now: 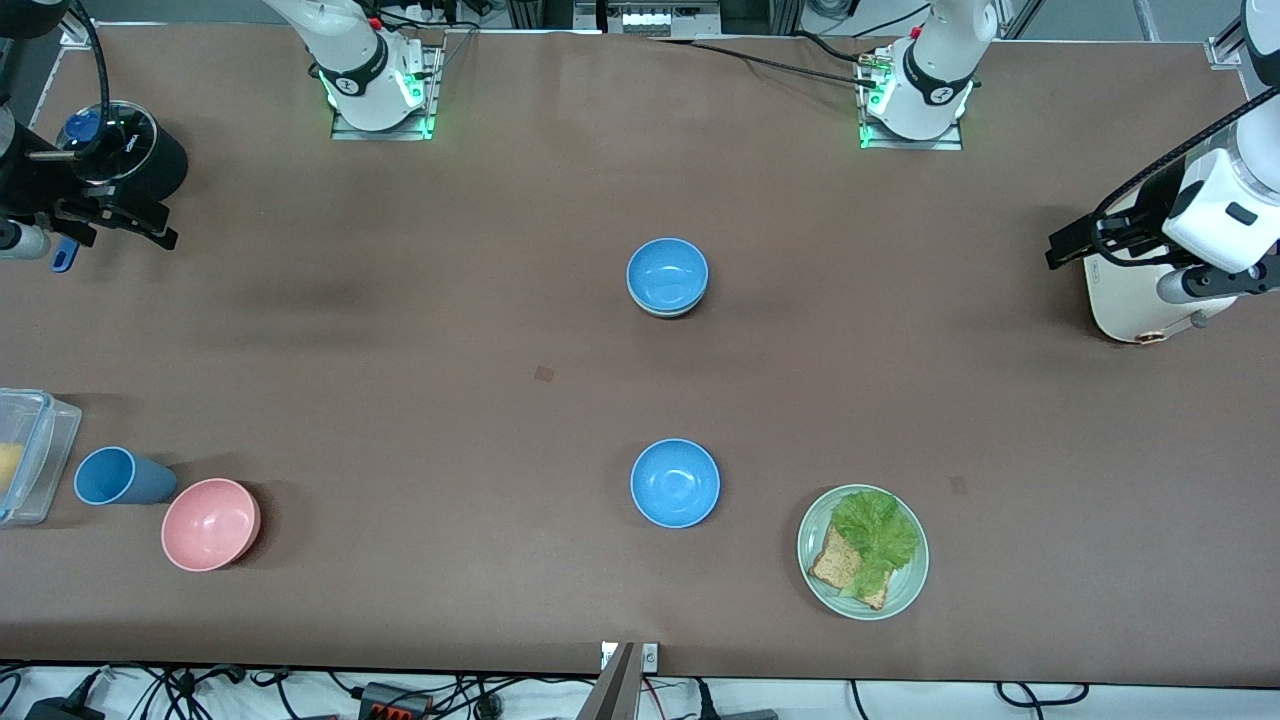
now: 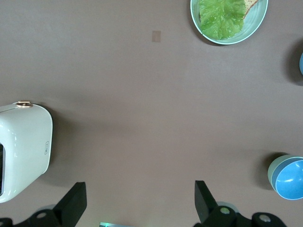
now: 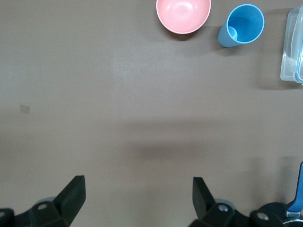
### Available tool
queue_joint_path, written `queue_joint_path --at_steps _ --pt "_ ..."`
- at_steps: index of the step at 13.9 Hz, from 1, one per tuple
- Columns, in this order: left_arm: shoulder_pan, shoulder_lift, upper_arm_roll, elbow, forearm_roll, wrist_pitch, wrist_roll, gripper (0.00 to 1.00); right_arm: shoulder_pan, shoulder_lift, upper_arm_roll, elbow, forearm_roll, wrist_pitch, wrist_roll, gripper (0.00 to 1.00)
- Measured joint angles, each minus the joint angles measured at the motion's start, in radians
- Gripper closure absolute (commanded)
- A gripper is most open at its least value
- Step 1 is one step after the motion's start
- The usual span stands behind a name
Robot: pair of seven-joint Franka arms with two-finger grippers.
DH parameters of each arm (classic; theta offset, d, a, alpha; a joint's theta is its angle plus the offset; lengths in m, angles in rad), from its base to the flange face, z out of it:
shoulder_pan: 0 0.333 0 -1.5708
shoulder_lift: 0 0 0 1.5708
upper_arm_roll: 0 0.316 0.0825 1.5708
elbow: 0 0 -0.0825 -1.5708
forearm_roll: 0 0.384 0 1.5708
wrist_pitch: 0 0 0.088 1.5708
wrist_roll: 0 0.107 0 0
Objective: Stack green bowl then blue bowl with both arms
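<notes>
While both arms wait out at the ends of the surface (image 1: 400, 330), you find the stack at its middle: a blue bowl (image 1: 667, 274) sits nested in the green bowl (image 1: 668, 309), whose pale rim shows just under it on the side facing the front camera. From the left wrist view you see the same pair, the green bowl (image 2: 274, 171) wrapping the blue bowl (image 2: 290, 179) inside it.

Your left pincer (image 1: 1072, 240) hangs over the left arm's end of the surface, beside a white appliance (image 1: 1130, 295), and its fingers (image 2: 204, 198) are spread wide with nothing between them. Your right pincer (image 1: 140, 222) hangs over the right arm's end, near a black round container (image 1: 130, 150), and its fingers (image 3: 202, 195) are likewise spread wide and empty.

You have a second blue bowl (image 1: 675, 483) standing alone, nearer the front camera than the stack. Beside it, toward the left arm's end, is a pale green plate (image 1: 862, 552) with lettuce and toast. Toward the right arm's end you see a pink bowl (image 1: 210, 524), a blue cup (image 1: 118, 477) standing upright and a clear plastic box (image 1: 30, 455)
</notes>
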Motion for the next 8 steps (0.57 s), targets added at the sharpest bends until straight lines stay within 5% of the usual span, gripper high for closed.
queue_joint_path --at_steps 8 --pt "-0.003 0.000 0.001 0.000 0.000 -0.001 0.081 0.00 0.000 0.000 0.001 0.001 0.000 0.000 -0.001 0.00"
